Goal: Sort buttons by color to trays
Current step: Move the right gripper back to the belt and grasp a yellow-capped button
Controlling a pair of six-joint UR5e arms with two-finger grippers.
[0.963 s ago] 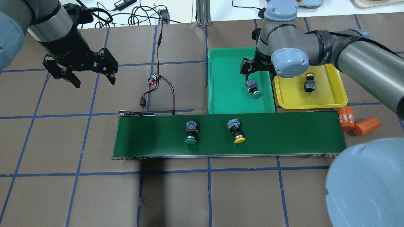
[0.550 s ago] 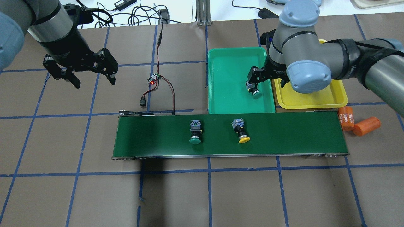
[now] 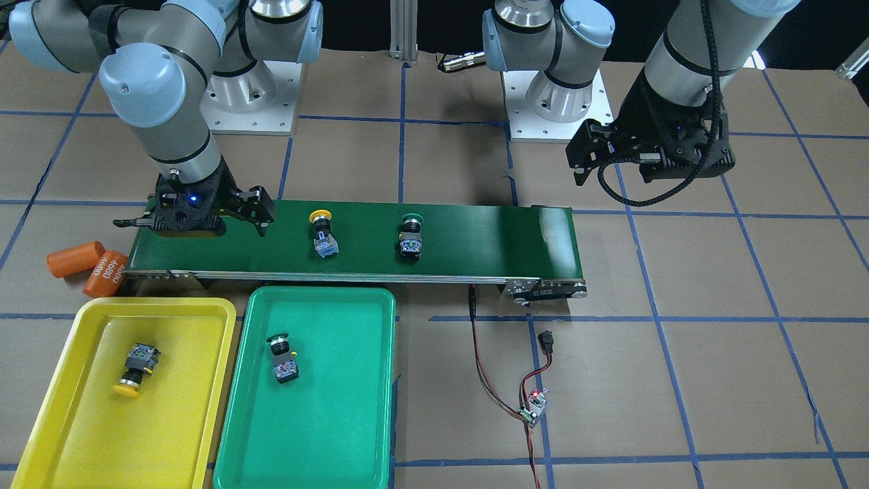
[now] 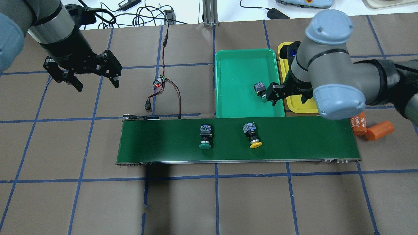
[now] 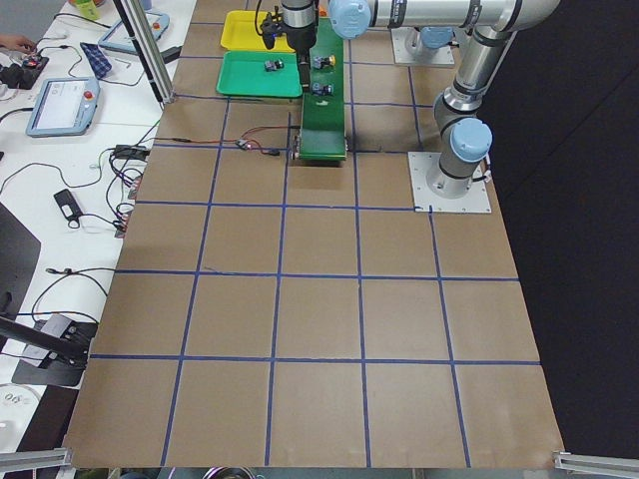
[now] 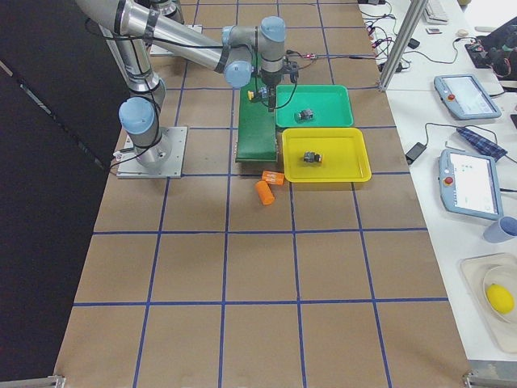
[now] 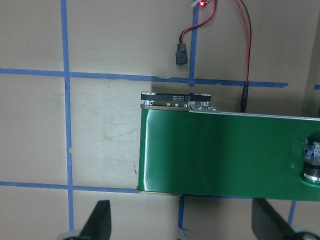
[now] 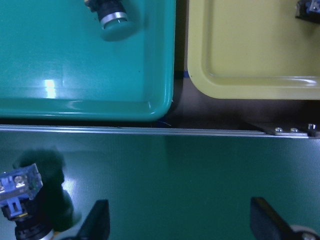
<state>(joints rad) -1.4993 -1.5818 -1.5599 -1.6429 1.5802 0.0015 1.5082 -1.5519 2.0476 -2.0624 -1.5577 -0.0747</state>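
Mid-frame in overhead view, on belt (image 4: pixel 294 140), both lying on sides, caps toward bottom edge: green btn (image 4: pixel 205 137) at centre, yellow btn (image 4: pixel 252 135) right of it, apart. Mushroom caps, black-grey bodies. Upper right: green tray (image 4: pixel 241 65) holds 2nd green btn (image 4: pixel 259 88) near its right wall; yellow tray (image 3: pixel 81 435) beside it holds 2nd yellow btn (image 3: pixel 136 370). R gripper (image 3: pixel 193 223) above belt toward its right end, jaws spread wide, holding nothing. L gripper (image 4: pixel 98 85) upper left over table (image 4: pixel 65 195), jaws likewise spread, holding nothing.
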